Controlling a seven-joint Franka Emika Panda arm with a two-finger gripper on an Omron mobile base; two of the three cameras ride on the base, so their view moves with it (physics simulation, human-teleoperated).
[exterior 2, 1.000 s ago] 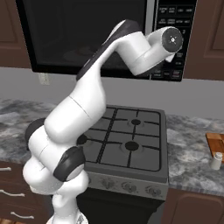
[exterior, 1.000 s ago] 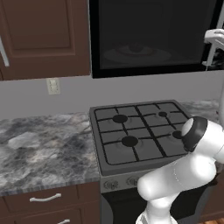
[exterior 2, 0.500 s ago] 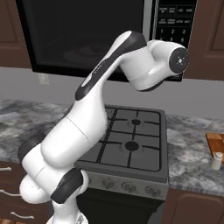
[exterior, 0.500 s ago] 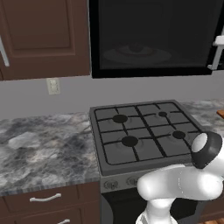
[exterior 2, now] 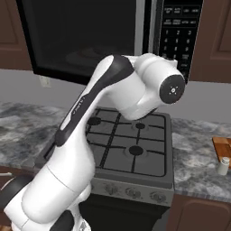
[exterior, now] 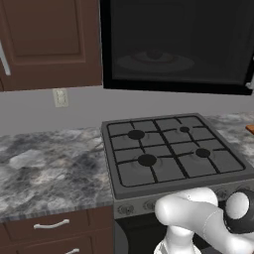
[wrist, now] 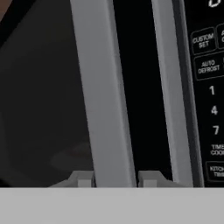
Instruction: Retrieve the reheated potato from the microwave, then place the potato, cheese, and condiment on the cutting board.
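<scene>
The black microwave point(exterior: 173, 44) hangs above the stove with its dark glass door slightly open; a pale turntable point(exterior: 154, 60) shows dimly behind the glass. In the hand view my gripper point(wrist: 115, 180) is shut on the door's vertical silver handle point(wrist: 105, 87), one fingertip on each side, with the keypad point(wrist: 210, 96) to the right. The off-white condiment point(exterior 2: 223, 166) stands on the counter at the far right, just in front of the cutting board point(exterior 2: 222, 146). I cannot make out the potato behind the glass, and the cheese is out of view.
A gas stove point(exterior: 173, 154) with black grates sits under the microwave. Grey marble counter point(exterior: 49, 168) runs to its left and right. Dark brown cabinets point(exterior: 44, 39) hang left of the microwave. My arm's wrist point(exterior 2: 149, 85) rises high over the stove.
The jaws have closed onto the microwave door handle. The arm's elbow has sunk lower in the left base view and swung toward the camera in the right base view.
</scene>
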